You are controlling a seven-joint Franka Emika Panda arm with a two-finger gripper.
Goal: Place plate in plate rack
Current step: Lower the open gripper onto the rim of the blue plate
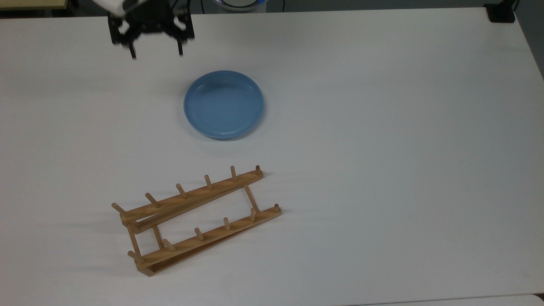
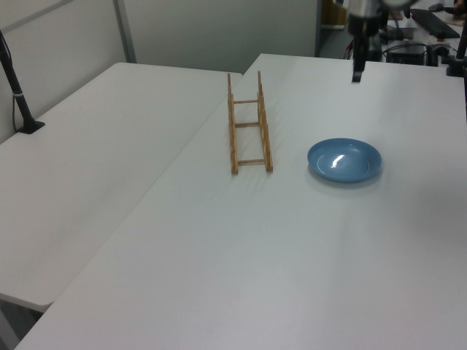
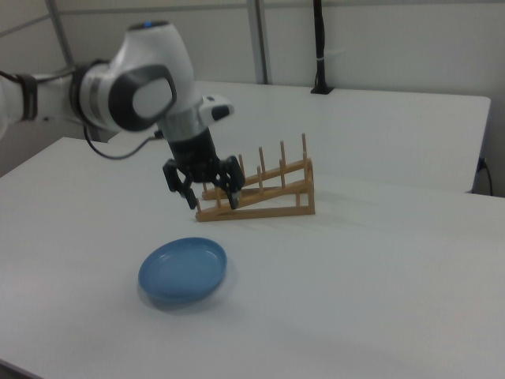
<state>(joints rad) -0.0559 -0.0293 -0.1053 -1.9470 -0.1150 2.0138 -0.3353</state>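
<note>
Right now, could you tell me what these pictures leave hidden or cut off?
- Arm above the gripper: cut off by the top view's upper edge.
- Plate rack: its near end hidden behind the gripper in the right view.
- Underside of the plate: hidden against the table.
</note>
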